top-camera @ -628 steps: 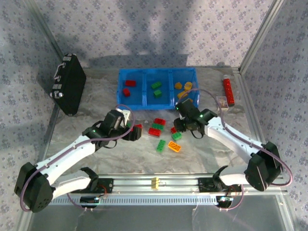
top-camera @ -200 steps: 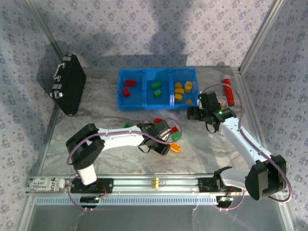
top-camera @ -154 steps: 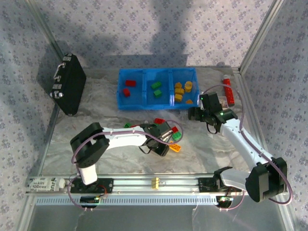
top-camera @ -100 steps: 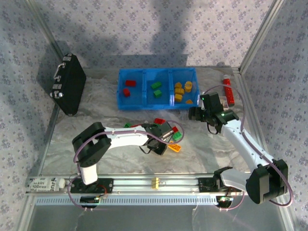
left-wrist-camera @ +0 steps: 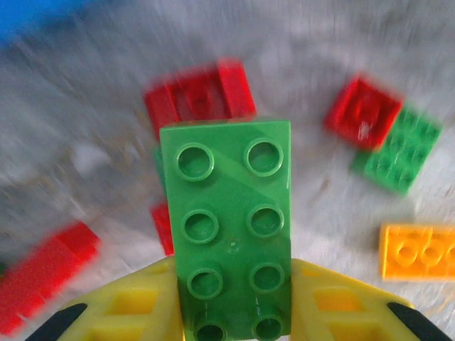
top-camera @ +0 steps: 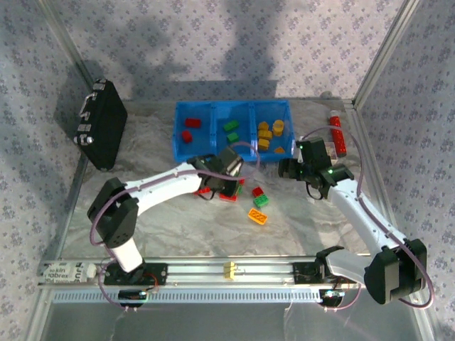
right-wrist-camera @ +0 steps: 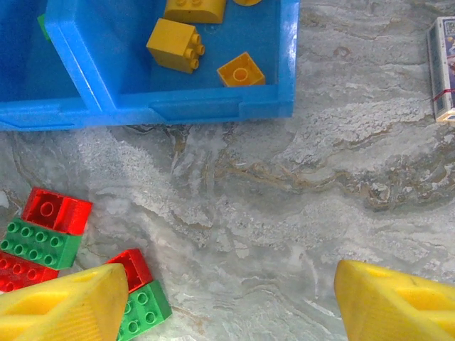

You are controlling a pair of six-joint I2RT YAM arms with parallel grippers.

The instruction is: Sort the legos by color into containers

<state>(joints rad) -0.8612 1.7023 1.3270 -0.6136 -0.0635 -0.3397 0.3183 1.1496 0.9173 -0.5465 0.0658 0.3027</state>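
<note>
My left gripper is shut on a green two-by-four brick, lifted above the table just in front of the blue bin. Red bricks lie blurred below it, and an orange brick lies to the right. The bin's left compartment holds red bricks, the middle one green bricks and the right one yellow bricks. My right gripper hovers open over bare table by the bin's right front corner. Loose red and green bricks lie to its left.
A black hard case leans at the back left. A red tube and a small card box lie right of the bin. An orange brick sits mid-table. The metal rail runs along the near edge.
My left gripper has risen from the loose pile with the green brick and swung back and left toward the bin. The right arm has moved to the right and its gripper has opened wider.
</note>
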